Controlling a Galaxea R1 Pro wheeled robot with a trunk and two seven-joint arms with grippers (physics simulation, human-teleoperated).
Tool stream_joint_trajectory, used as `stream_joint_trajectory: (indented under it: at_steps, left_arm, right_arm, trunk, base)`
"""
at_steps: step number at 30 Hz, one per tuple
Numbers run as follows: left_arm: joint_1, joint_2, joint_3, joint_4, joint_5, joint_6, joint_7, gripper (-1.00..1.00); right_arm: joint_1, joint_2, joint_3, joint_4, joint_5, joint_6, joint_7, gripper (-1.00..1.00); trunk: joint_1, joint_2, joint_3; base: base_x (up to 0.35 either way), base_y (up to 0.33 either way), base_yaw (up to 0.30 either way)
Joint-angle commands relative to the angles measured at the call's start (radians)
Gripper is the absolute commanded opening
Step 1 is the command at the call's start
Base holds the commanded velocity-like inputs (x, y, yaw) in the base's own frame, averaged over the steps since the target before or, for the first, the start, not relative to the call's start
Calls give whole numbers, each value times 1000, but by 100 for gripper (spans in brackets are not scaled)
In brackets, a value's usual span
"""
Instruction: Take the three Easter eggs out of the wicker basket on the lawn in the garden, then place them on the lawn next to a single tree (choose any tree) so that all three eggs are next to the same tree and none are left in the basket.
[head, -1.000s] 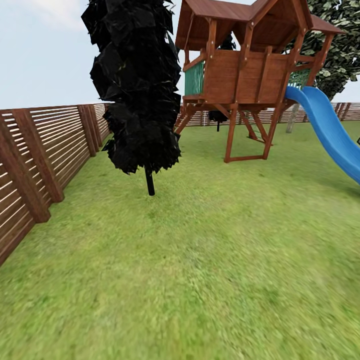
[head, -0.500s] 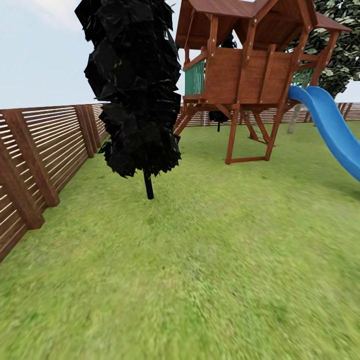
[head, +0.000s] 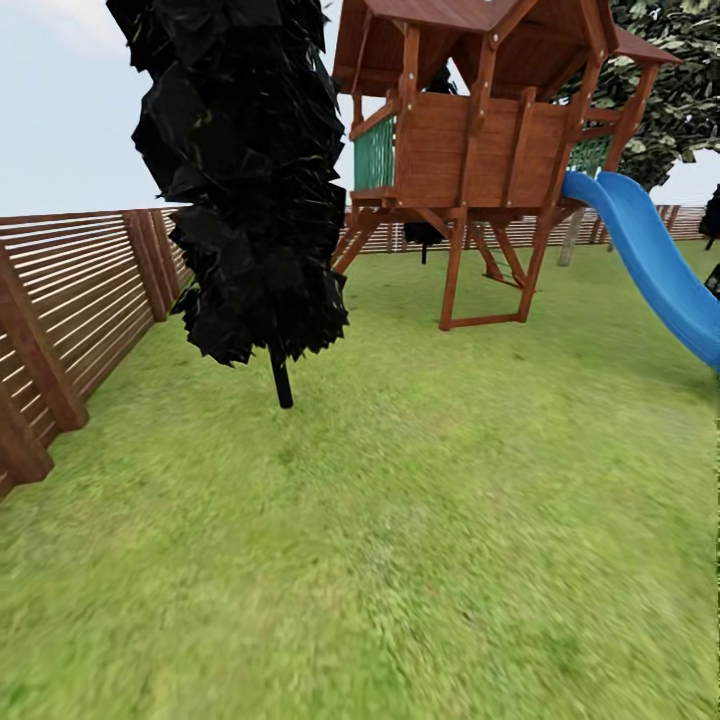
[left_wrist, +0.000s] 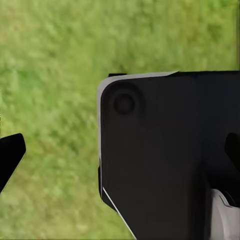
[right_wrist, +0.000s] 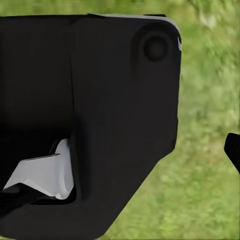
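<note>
On the lawn (head: 420, 520), a black tree (head: 245, 170) is seen ahead beside the slatted fence (head: 70, 300), with a wooden playhouse (head: 480, 150) and blue slide (head: 650, 260) beyond. A pale-trunked tree (head: 572, 238) is glimpsed behind the playhouse. Whether either gripper is open cannot be told.

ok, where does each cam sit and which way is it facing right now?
Head view: on the robot's head, facing forward and slightly down across the lawn toward the all-black tree, wooden playhouse, blue slide and fence.
Left wrist view: near the left gripper, facing down at grass; a dark robot body panel shows.
Right wrist view: the same, grass past a dark panel.
Shared: all see lawn.
</note>
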Motion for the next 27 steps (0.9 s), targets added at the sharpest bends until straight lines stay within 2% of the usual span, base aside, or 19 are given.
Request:
stream_joint_trajectory:
  at_steps: [1, 14, 19, 27]
  left_arm:
    - [0, 0, -1, 0, -1, -3, 1, 100]
    - [0, 0, -1, 0, -1, -3, 1, 100]
    - [-1, 0, -1, 0, -1, -3, 1, 100]
    - [-1, 0, 0, 0, -1, -2, 1, 100]
  right_arm:
    - [0, 1, 0, -1, 0, -2, -1, 100]
    - [0, 8, -4, -1, -2, 6, -1, 100]
    - [0, 7, -23, -1, -1, 2, 0, 100]
    - [0, 5, -30, -1, -1, 1, 1, 100]
  trunk:
    - [1, -2, -2]
    - [1, -2, -2]
    - [1, -2, -2]
    - [1, -2, -2]
  base:
    - [338, 0, -117]
    - [338, 0, -27]
    - [338, 0, -1]
    - [338, 0, 0]
